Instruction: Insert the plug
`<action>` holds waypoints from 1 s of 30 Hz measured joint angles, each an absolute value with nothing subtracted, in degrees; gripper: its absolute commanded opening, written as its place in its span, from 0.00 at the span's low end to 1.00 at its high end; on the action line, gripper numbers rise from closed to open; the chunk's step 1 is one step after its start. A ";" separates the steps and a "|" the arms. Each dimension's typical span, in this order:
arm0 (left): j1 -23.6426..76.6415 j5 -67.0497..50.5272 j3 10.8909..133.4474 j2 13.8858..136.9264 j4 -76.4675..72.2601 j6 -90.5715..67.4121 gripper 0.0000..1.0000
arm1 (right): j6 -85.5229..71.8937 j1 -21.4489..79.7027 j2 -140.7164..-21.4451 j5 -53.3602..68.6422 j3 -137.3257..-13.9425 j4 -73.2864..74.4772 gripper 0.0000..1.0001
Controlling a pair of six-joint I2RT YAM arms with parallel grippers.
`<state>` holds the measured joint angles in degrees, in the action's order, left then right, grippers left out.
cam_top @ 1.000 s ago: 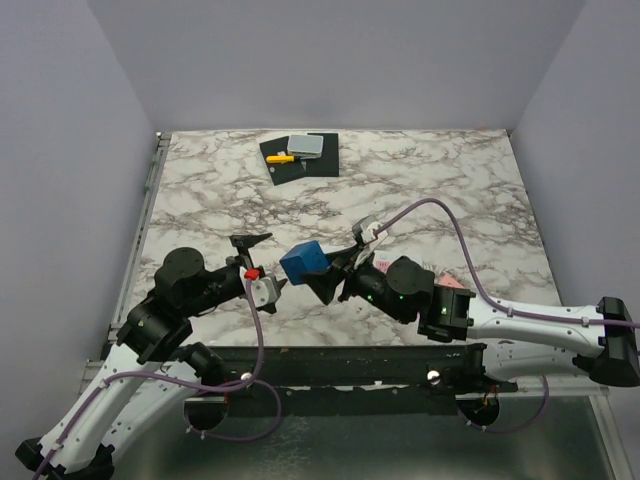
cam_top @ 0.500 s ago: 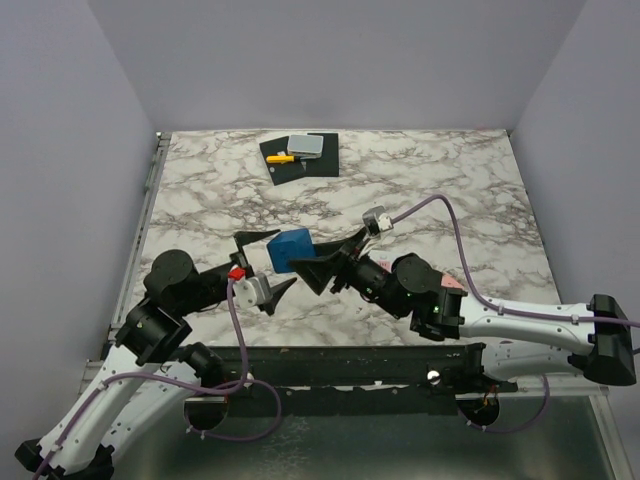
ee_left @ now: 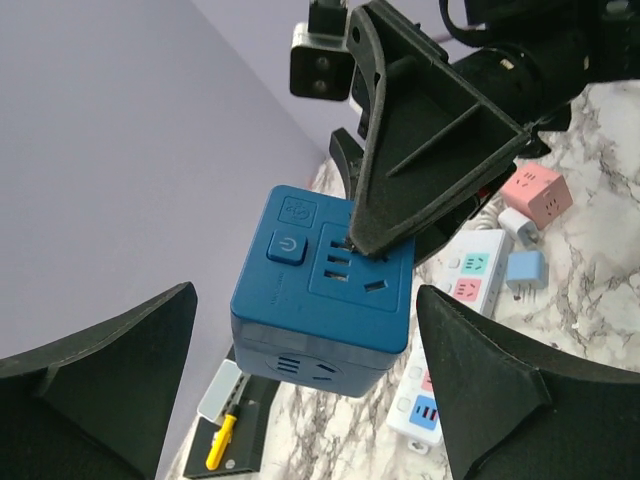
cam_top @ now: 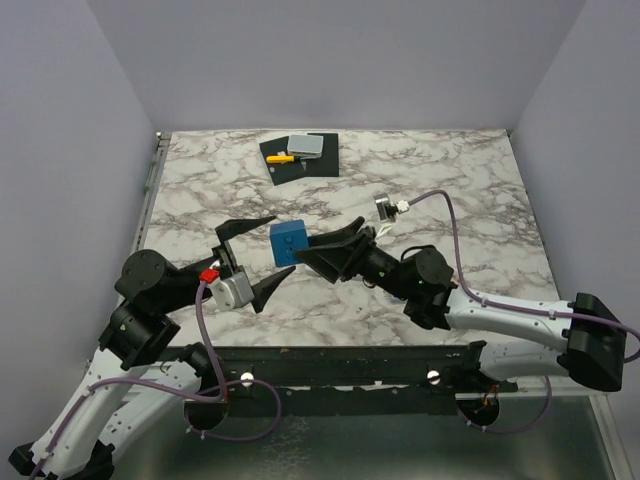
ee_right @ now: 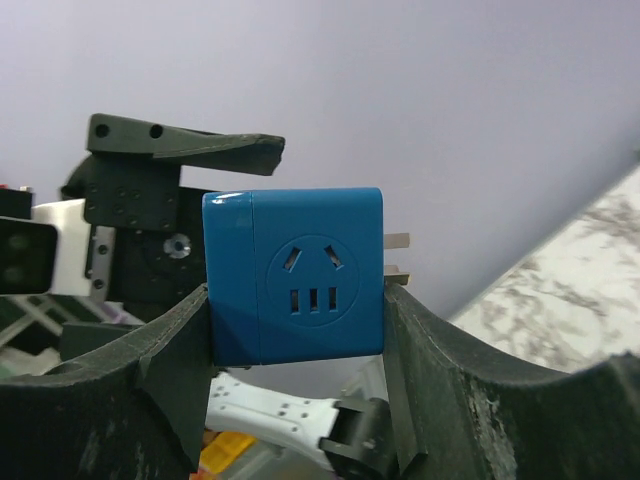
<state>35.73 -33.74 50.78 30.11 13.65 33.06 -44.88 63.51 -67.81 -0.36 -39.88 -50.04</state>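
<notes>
Below my grippers: marble table (cam_top: 450, 170); lilac walls (cam_top: 300, 60) all round. My right gripper (ee_right: 295, 335) pinches blue plug cube (ee_right: 295, 275) by two sides, above table, prongs bare. My left gripper (ee_left: 305, 300) spread wide, cube between its fingers, not touching.

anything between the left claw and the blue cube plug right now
Nothing visible. The left claw is open, and the blue cube plug sits in clear air ahead, between its fingers. Only the right claw touches it, clamped on two sides.
</notes>
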 measured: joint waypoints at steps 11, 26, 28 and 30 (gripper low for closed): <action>35.73 -34.74 51.31 29.82 12.91 33.76 0.89 | -56.86 60.03 -73.84 12.71 -43.83 -60.27 0.11; 35.31 -33.95 51.70 29.45 12.64 38.17 0.22 | -61.01 58.74 -75.81 17.67 -46.52 -60.03 0.80; 35.20 -33.54 51.66 29.47 12.93 38.57 0.05 | -57.87 58.48 -73.73 17.08 -48.42 -52.80 0.92; 35.29 -33.54 51.62 29.56 13.17 39.53 0.00 | -52.95 58.43 -70.81 15.18 -51.44 -42.54 1.00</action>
<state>35.29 -33.54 51.62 29.56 13.17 39.53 -52.95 58.43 -70.81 15.18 -51.44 -42.54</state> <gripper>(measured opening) 0.636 0.891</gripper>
